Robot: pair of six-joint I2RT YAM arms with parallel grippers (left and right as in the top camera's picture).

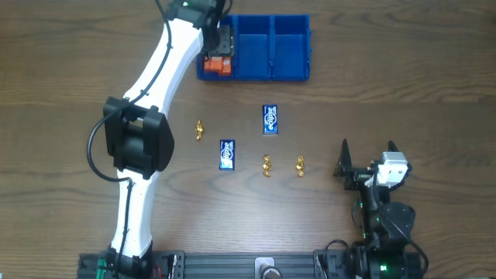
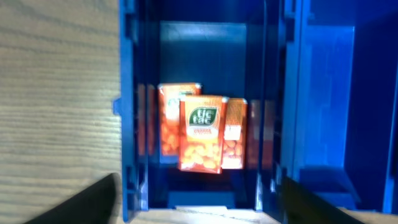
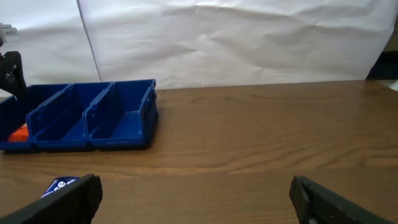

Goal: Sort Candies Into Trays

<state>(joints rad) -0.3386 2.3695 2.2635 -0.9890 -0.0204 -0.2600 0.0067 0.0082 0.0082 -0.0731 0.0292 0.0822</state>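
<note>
A blue tray (image 1: 288,74) with three compartments stands at the back of the table (image 1: 403,85). Its left compartment (image 2: 205,56) holds several orange candy boxes (image 2: 200,134) (image 1: 217,67). My left gripper (image 1: 221,40) (image 2: 199,214) hovers over that compartment, open, with nothing between its fingers. Two blue-wrapped candies (image 1: 270,119) (image 1: 227,154) and three gold-wrapped candies (image 1: 200,129) (image 1: 266,165) (image 1: 300,164) lie loose on the wood in the middle. My right gripper (image 1: 367,149) (image 3: 199,205) stands open and empty near the front right, to the right of the gold candies. It faces the back of the table.
The tray's middle and right compartments (image 1: 288,39) look empty. A white sheet (image 3: 249,37) hangs behind the table's far edge. One blue candy (image 3: 60,185) lies well to the left of the right gripper. The left arm's gripper (image 3: 9,68) hangs above the tray.
</note>
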